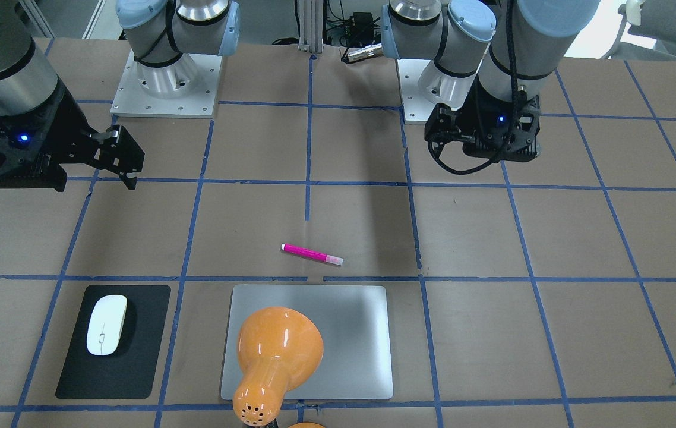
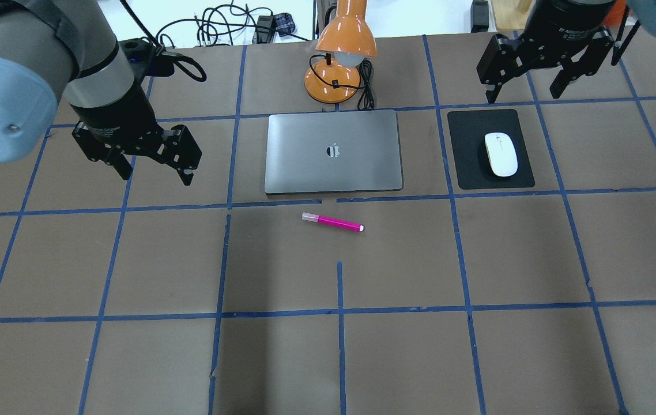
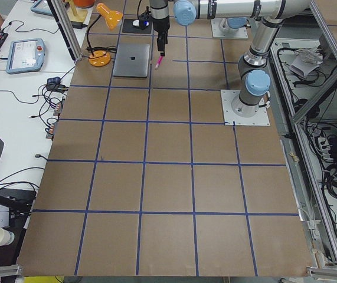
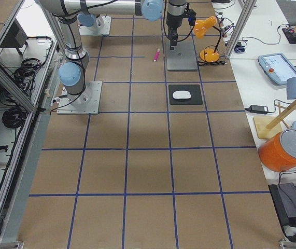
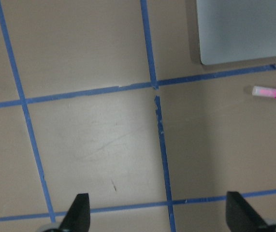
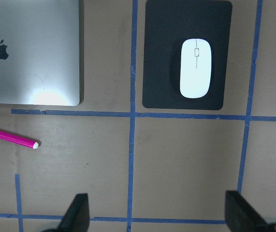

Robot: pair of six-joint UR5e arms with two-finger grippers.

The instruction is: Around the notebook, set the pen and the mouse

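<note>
Overhead exterior view, starting from the robot's side of the counter: the pen is the nearest thing. It lies flat on the bare surface, about midway between the left and right edges. Its pale cap points to the robot's left and its white tip to the right. It is just beside the near edge of the notebook, almost parallel to it, and does not touch it. The notebook lies closed and flat, toward the far edge. To its right, apart from it, there is a black mat, and the mouse rests on this mat. Behind the notebook, at the far edge, stands an orange lamp. The left gripper hangs over the counter to the left of the notebook, with its jaws spread wide and nothing between them. The right gripper hangs over the far side of the mat, jaws also wide and empty.
</note>
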